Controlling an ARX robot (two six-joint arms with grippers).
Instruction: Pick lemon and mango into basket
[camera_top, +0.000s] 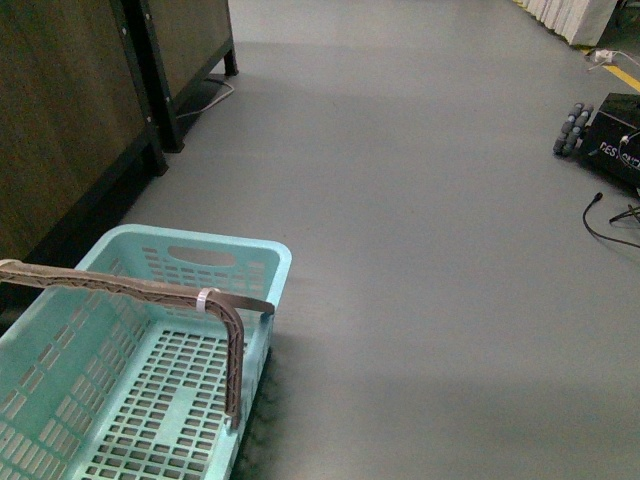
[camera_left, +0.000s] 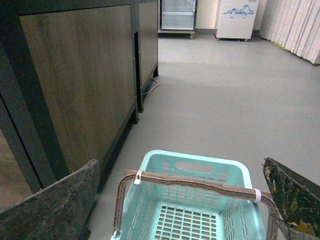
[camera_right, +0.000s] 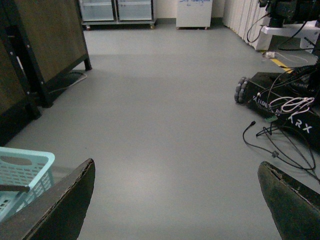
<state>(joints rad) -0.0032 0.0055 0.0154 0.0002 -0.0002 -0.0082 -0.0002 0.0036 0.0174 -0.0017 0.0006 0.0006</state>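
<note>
Leftward, basket (camera_top: 250, 262) beside cabinet (camera_top: 60, 120), black box (camera_top: 615, 125) rightward

- Floor (camera_top: 420, 180) ahead of me is wide open, free passage.
- basket (camera_top: 275, 255) sits low on my left. Its handle (camera_top: 120, 285) stands across the opening, with gaps on either side.
- cabinets (camera_top: 60, 120) wall off the far left.
- black base (camera_top: 615, 130) and cables (camera_top: 600, 212) block the far right.
</note>
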